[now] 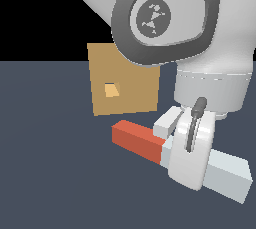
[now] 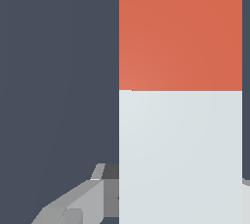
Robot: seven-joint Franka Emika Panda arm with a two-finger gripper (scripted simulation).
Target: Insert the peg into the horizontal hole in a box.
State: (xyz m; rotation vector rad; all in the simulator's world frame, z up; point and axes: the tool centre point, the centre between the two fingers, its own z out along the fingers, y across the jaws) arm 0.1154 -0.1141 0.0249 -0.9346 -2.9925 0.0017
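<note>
The tan-brown box (image 1: 131,75) stands on the dark floor, its upper right part hidden behind the arm. Its small lighter hole (image 1: 111,90) faces the camera. The peg lies in front of the box, its red-orange end (image 1: 136,139) pointing toward the exterior view's left and its pale end (image 1: 231,173) toward the right. My gripper (image 1: 172,145) straddles the peg just past the red part, with a finger pressed on each side. In the wrist view the peg (image 2: 180,96) fills most of the frame's right half, and a grey finger (image 2: 83,203) touches its side.
The arm's large white wrist link (image 1: 170,18) hangs above the peg and covers the box's upper right corner. The dark floor (image 1: 50,163) spreads around the box and peg.
</note>
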